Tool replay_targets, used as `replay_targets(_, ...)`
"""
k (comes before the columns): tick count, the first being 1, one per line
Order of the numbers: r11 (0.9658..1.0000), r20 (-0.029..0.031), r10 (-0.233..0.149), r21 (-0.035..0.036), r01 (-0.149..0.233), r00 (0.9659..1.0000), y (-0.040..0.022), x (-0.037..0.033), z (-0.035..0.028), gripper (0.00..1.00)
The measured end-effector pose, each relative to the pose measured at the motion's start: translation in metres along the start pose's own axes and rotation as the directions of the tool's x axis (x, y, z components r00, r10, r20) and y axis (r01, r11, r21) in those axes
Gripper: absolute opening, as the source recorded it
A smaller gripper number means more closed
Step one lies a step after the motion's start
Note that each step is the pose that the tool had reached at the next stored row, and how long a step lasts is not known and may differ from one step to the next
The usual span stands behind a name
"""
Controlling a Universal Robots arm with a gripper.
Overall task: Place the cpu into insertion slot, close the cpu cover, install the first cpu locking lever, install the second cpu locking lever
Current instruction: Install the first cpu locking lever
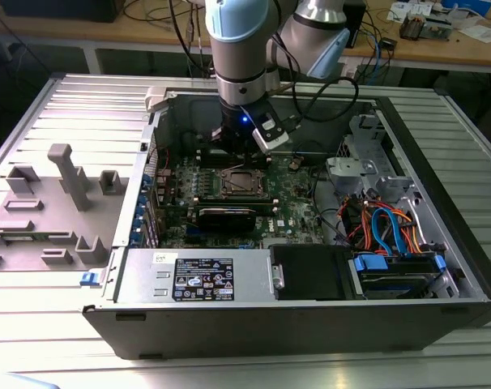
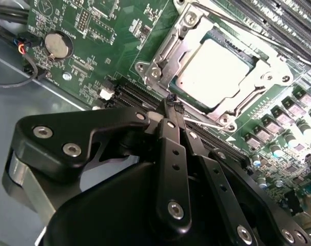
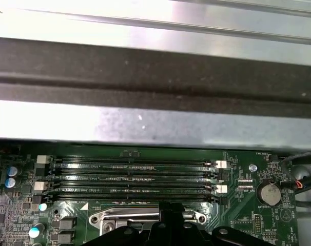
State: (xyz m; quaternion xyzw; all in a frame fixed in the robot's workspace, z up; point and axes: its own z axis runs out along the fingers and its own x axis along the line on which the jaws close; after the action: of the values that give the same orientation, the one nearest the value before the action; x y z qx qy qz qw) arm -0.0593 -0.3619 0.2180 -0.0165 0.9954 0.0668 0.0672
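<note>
The cpu, a silvery square chip, lies flat in the insertion slot on the green board. The cpu cover, a thin metal frame, lies down around it, with the chip showing through its window. A thin metal lever rod runs along the socket's near edge, and another runs along the far edge. My gripper is shut, with the black fingertips pressed together right at the socket's far edge by the lever rod. Nothing shows between them. In the exterior view the gripper hangs just behind the socket, and its tips also appear in the first wrist view.
Long memory slots run beside the socket, and a coin battery sits nearby. A black card lies in front of the socket. The case wall, a power supply box and drive cables surround the board. A grey fixture stands at the exterior view's left.
</note>
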Motion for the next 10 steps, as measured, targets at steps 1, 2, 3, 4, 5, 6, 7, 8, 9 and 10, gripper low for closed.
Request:
replay_targets(1, 1.0, 0.0, 0.0, 0.0021, 0.0, 1.0, 0.0007, -0.0003, 0.0002, 0.11)
replay_targets(2, 1.0, -0.0001, 0.0, 0.0039, 0.0, 1.0, 0.0014, -0.0005, 0.0003, 0.11)
replay_targets(3, 1.0, -0.0002, -0.001, 0.0069, 0.001, 1.0, 0.0029, -0.001, 0.0006, 0.11)
replay_targets(4, 1.0, -0.0003, -0.001, 0.0097, 0.001, 1.0, 0.0043, -0.0014, 0.0008, 0.11)
replay_targets(5, 0.9999, -0.0004, -0.002, 0.013, 0.002, 1.0, 0.0067, -0.0018, 0.0013, 0.11)
replay_targets(6, 0.9999, -0.0006, -0.002, 0.0159, 0.002, 1.0, 0.0089, -0.0021, 0.0016, 0.11)
replay_targets(7, 0.9998, -0.0006, -0.003, 0.02, 0.003, 1.0, 0.0094, -0.0021, 0.0022, 0.11)
replay_targets(8, 0.9997, -0.0011, -0.003, 0.0258, 0.003, 1.0, 0.0095, -0.0019, 0.0034, 0.11)
replay_targets(9, 0.9996, -0.0012, -0.004, 0.0285, 0.004, 1.0, 0.0094, -0.0018, 0.0047, 0.11)
replay_targets(10, 0.9995, -0.0012, -0.004, 0.0302, 0.004, 1.0, 0.0092, -0.0016, 0.0058, 0.11)
